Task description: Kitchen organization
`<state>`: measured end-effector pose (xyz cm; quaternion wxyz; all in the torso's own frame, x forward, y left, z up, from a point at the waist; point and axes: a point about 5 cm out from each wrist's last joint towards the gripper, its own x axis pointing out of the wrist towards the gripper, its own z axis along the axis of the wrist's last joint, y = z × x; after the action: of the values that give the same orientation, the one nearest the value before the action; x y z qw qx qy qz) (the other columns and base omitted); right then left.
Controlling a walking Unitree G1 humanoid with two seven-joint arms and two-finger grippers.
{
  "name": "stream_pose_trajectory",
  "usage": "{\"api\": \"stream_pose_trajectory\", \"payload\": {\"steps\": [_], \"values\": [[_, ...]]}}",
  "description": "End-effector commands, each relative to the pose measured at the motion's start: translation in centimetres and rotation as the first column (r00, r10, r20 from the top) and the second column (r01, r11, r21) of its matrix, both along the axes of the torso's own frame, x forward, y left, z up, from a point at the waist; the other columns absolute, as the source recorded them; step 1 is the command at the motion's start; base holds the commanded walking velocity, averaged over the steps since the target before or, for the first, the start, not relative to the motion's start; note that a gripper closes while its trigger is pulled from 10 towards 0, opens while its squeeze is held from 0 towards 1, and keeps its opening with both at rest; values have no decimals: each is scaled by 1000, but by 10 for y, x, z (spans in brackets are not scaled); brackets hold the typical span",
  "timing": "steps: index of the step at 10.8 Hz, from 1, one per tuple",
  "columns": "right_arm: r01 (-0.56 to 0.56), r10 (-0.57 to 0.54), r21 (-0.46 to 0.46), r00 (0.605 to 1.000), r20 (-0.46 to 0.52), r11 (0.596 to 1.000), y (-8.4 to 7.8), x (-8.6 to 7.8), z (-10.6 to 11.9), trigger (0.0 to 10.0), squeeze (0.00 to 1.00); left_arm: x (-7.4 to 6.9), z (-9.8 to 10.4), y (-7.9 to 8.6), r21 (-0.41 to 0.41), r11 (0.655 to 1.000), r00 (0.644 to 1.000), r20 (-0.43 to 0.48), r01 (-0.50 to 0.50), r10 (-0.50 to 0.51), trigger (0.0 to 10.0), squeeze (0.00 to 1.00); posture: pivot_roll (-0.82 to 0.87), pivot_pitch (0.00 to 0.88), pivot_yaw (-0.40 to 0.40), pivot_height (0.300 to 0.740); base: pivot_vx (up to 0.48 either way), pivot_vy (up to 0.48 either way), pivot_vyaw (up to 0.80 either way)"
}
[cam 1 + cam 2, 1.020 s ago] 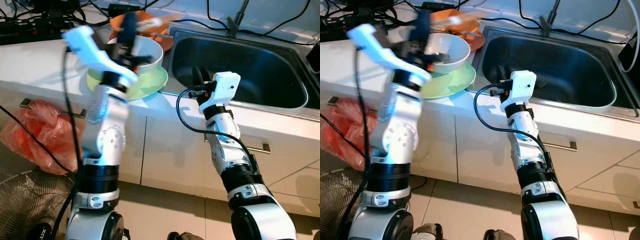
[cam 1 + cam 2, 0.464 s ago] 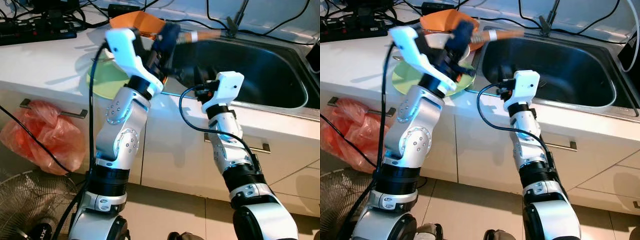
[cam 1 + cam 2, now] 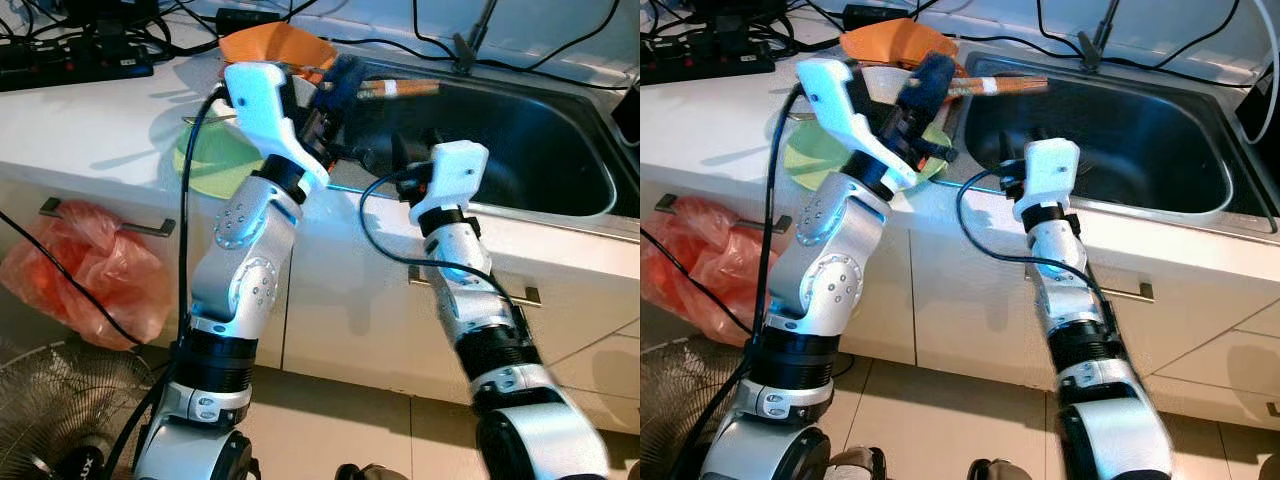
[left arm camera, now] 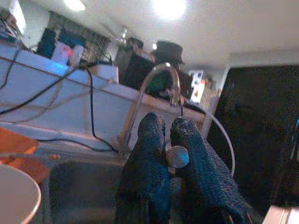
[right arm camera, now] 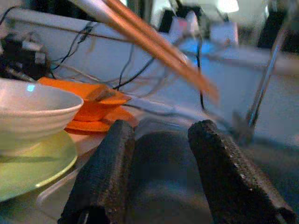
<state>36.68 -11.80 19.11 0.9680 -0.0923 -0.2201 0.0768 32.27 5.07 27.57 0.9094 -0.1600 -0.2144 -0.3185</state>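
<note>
My left gripper point(image 3: 338, 80) is raised at the sink's point(image 3: 560, 190) left edge, clamping chopsticks point(image 3: 395, 89) that jut over it. My right gripper point(image 5: 159, 172) hovers spread near the rim; its wrist view shows a white bowl point(image 5: 32, 112) on a green plate point(image 5: 42, 172).

The sink point(image 3: 520, 140) is set into the tabletop point(image 3: 90, 120) and serves as the landmark. Left of the sink, on the tabletop, a bowl point(image 5: 32, 112) sits on a plate point(image 3: 205, 165), with a second plate point(image 3: 270, 42) behind them. Over the sink's left rim the left hand point(image 3: 335, 85) holds a pair of chopsticks point(image 3: 395, 88) out above the basin. The right hand point(image 3: 400, 155) is at the sink's front rim. A faucet point(image 3: 478, 35) rises behind the sink. A bag point(image 3: 80, 265) hangs below the tabletop, well left of the sink.
</note>
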Motion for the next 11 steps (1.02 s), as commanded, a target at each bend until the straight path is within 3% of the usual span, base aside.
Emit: {"api": "stream_pose_trajectory", "payload": {"steps": [1, 3, 11], "values": [[18, -16, -73, 999, 36, 997, 0, 0, 2, 10000, 0, -1, -5, -6, 38, 999, 1000, -18, 26, -25, 10000, 0, 91, 94, -62, 740, 0, 0, 0], [54, -40, -178, 996, 85, 983, 2, -1, 4, 10000, 0, -1, -10, -9, 91, 995, 998, -52, 52, -47, 10000, 0, 94, 94, -60, 740, 0, 0, 0], [94, -67, -235, 990, 121, 968, 7, -1, 2, 10000, 0, -2, -17, -11, 202, 974, 992, -94, 103, -86, 10000, 0, 98, 84, -55, 740, 0, 0, 0]]}}
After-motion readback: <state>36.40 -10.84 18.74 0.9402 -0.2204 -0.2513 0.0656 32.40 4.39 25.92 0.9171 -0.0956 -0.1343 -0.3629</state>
